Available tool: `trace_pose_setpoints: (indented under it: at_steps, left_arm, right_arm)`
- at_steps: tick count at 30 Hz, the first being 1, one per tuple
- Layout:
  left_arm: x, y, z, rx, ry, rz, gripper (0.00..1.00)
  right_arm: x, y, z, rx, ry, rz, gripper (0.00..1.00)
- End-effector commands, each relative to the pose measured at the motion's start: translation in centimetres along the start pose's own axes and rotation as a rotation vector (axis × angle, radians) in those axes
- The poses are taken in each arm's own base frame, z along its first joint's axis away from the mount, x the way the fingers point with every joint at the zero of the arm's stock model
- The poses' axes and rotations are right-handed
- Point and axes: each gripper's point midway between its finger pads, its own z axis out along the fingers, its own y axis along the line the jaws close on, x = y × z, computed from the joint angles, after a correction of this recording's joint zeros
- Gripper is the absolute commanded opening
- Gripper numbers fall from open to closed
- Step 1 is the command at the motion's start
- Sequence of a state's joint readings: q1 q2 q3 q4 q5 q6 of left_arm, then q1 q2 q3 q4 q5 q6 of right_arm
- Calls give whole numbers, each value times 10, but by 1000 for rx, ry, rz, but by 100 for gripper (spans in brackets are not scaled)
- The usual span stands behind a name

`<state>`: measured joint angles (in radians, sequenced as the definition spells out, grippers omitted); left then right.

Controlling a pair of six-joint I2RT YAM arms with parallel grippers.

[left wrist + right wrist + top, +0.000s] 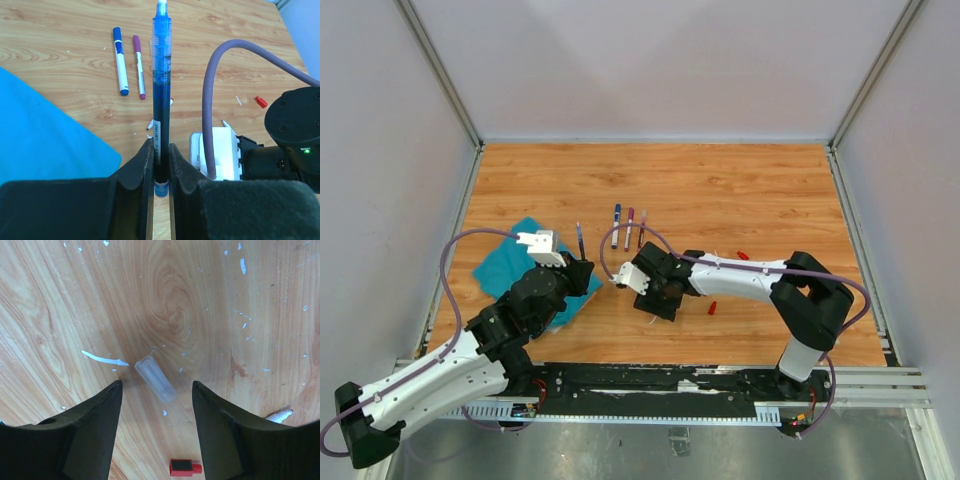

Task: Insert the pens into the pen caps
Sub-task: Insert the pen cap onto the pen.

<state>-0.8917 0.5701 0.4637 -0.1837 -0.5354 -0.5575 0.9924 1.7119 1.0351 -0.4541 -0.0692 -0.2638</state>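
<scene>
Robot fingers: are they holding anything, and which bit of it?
The left fingers pinch the blue pen near its tail end, tip pointing away. The right fingers hold nothing; they are open above a clear cap.

Your two arms: white shells, black joints, purple cabling.
There's your left arm [430,385] and your right arm [740,280], each with white link covers between chunky black joint housings. A purple cable [209,115] loops off each. You've got a white camera block [538,240] at the left wrist, a green light [306,150] on black housing, and on your right gripper [156,387], matte black wedge fingers [85,435].
</scene>
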Motion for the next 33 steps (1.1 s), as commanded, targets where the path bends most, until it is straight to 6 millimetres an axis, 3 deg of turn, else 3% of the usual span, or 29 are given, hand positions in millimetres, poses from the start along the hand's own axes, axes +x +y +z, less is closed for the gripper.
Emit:
trace_pose_setpoints:
  at_steps: [1, 10, 18, 23, 30, 33]
  left_arm:
    - [-12, 1, -3, -14, -41, -19, 1]
    - [-11, -1, -1, -12, -35, -15, 0]
    - [-13, 1, -3, -17, -46, -19, 0]
    - [-12, 1, -1, -19, -44, -15, 0]
    - [-10, -2, 1, -13, -32, -6, 1]
    - [-11, -1, 1, -15, -36, -9, 0]
  right_arm:
    - [-1, 1, 1, -9, 18, -42, 58]
    - [-9, 1, 8, -30, 20, -59, 49]
    - [9, -4, 7, 9, 116, -28, 33]
    - [25, -6, 3, 45, 188, 42, 6]
    - [46, -9, 3, 172, 266, 348, 3]
    - [51, -3, 9, 163, 242, 502, 8]
